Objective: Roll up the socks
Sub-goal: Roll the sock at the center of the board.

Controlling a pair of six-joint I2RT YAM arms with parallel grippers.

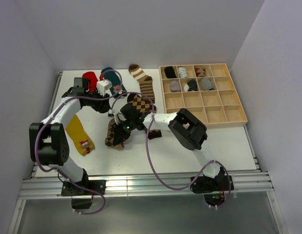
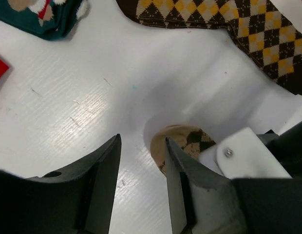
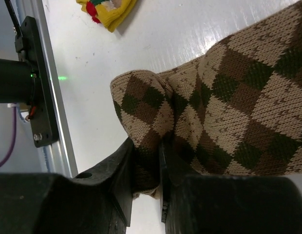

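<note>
Right claw (image 3: 147, 146) is clamped on the tan argyle sock (image 3: 214, 97), pinching its folded end low and centre-left on the counter (image 1: 190, 146). Left claw (image 2: 142, 141) stands open over bare counter just above, nothing between its fingers, the tan sock's tip beside one of them. Six loose socks in all from overhead: that one, a dark argyle sock (image 1: 140, 102), a yellow sock (image 1: 78, 134), a red sock (image 1: 90, 78), a teal sock (image 1: 113, 76) and a striped sock (image 1: 143, 84). At upper right, one wooden tray (image 1: 221, 113) holds six rolled bundles (image 1: 182, 72), three per row.
</note>
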